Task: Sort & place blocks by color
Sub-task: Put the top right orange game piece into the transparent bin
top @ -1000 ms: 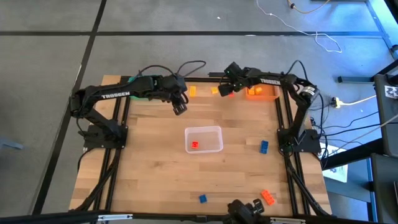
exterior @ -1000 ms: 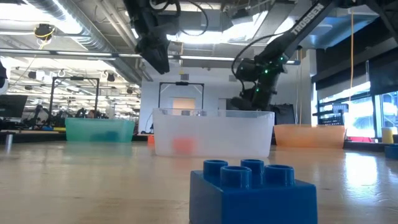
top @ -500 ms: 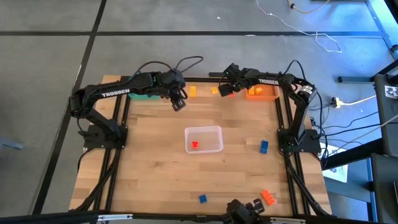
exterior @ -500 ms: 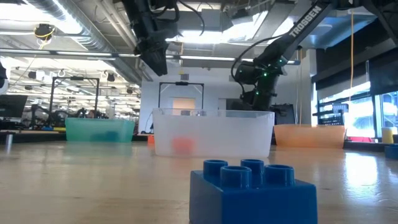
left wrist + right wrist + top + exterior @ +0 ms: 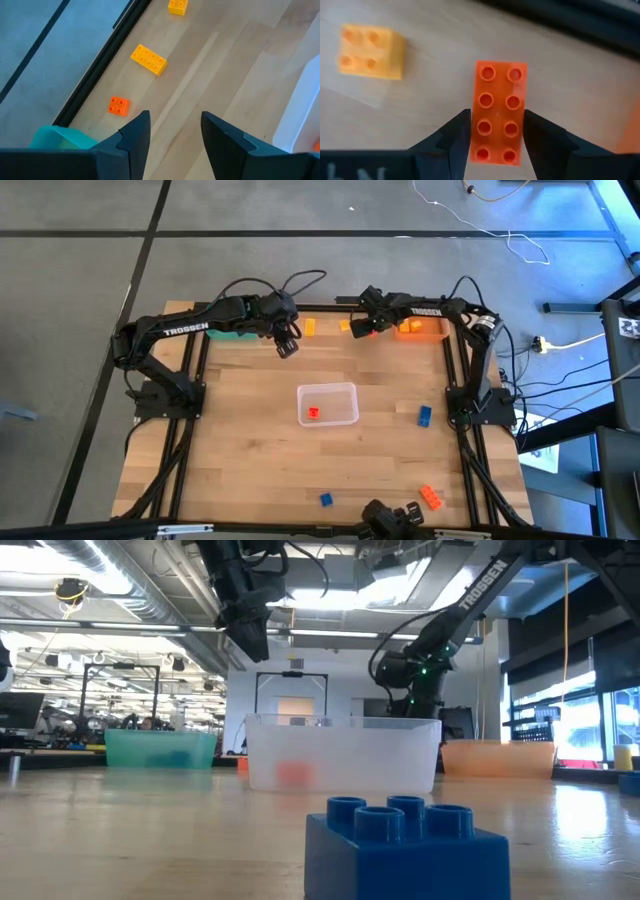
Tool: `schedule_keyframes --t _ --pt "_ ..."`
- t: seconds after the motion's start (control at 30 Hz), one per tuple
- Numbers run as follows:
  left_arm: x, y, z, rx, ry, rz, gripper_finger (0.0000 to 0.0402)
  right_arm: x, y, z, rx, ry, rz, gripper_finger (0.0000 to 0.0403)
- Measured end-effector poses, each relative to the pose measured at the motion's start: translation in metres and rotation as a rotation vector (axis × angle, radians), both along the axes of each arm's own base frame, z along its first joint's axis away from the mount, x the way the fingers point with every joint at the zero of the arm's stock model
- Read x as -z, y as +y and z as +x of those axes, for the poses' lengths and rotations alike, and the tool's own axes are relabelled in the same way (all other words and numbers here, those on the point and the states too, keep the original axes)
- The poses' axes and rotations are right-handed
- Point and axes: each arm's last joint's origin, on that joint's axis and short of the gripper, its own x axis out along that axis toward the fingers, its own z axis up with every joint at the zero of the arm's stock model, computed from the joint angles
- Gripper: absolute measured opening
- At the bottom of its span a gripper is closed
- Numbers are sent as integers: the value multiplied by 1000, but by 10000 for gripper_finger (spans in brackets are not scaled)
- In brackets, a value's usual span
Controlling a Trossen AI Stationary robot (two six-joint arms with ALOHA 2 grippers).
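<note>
My right gripper is low at the table's far edge, open, with one finger on each long side of a red-orange eight-stud block that lies flat, studs up. A yellow block lies beside it. My left gripper hangs open above the far-left part of the table, over bare wood. Below it lie a small orange block and two yellow blocks. Blue blocks and an orange one lie nearer. My right gripper comes from above, pointing down, its fingers across the red-orange block near one short end. The fingers stand right against its long sides; whether they touch it I cannot tell. The block rests flat on the table.
A clear bin in the table's middle holds one red block. An orange bin sits in the far right corner, a teal bin far left under my left arm. A blue block fills the low view's foreground.
My left gripper has drawn back a little toward the far edge and then kept still. My right gripper has shifted slightly toward the table's left and come down over the red-orange block.
</note>
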Motion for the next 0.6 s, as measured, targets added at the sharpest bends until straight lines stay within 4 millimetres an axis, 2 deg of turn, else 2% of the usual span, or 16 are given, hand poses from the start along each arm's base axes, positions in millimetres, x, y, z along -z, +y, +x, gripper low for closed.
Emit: schedule_keyframes --t 0.27,0.4,0.6 --pt "0 0 0 0 0 0 165 11 -1 1 -35 36 23 169" --pt "0 0 0 1 0 0 165 9 1 2 -85 41 16 140" --pt "0 0 0 1 4 -1 165 2 -1 5 -173 62 11 140"
